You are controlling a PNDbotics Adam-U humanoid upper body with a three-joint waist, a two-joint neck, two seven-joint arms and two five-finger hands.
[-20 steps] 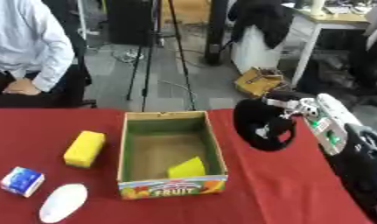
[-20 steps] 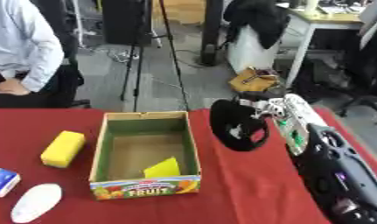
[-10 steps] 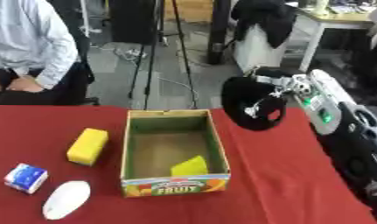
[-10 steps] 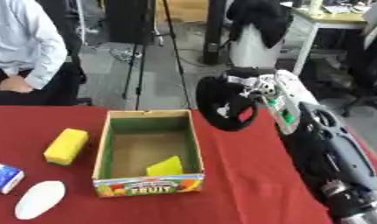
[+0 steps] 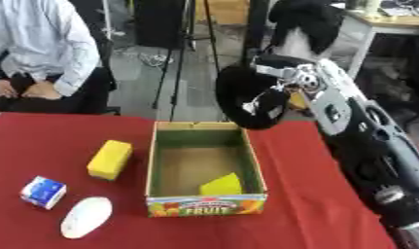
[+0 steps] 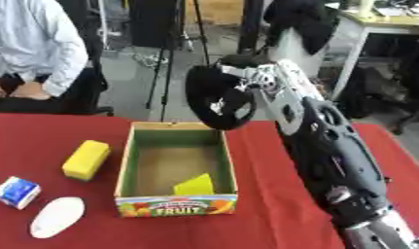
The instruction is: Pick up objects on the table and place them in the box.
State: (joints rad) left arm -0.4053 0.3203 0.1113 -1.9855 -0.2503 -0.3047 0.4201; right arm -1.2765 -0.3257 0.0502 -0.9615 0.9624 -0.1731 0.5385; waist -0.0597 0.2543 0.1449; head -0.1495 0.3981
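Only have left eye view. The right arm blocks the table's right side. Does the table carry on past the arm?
Observer: Yes. In the right eye view a strip of red table shows beyond the arm, out to the picture's edge.
Operator: The black round thing, how does it line up with the box there?
Observer: The right hand holds the black round thing further in: most of it sits left of the box's right wall, its lower edge overlapping the back wall. I cannot tell whether it is over the opening.
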